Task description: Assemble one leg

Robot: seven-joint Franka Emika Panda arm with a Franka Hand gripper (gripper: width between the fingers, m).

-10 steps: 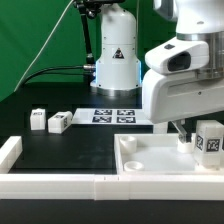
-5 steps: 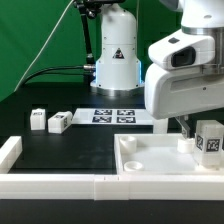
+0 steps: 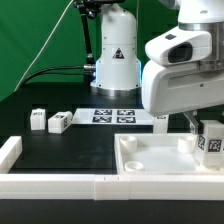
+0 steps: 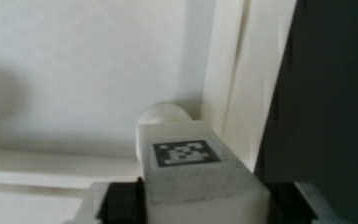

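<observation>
gripper (image 3: 206,128) clamped on the leg (image 3: 212,141). Wrist view confirms: leg (image 4: 192,165) squeezed between the fingers (image 4: 119,203), tag face toward the camera. I've got it at the exterior view's right end of the big white tray part (image 3: 150,165), just beside a small peg (image 3: 183,143); can't tell if it touches the tray floor. A spare leg (image 3: 37,120) and a second spare leg (image 3: 58,123) lie loose on the black table (image 3: 60,150), exterior view's left, well apart from the tray. Marker board (image 3: 112,116) flat just to the right of them, near the robot base (image 3: 116,60)
</observation>
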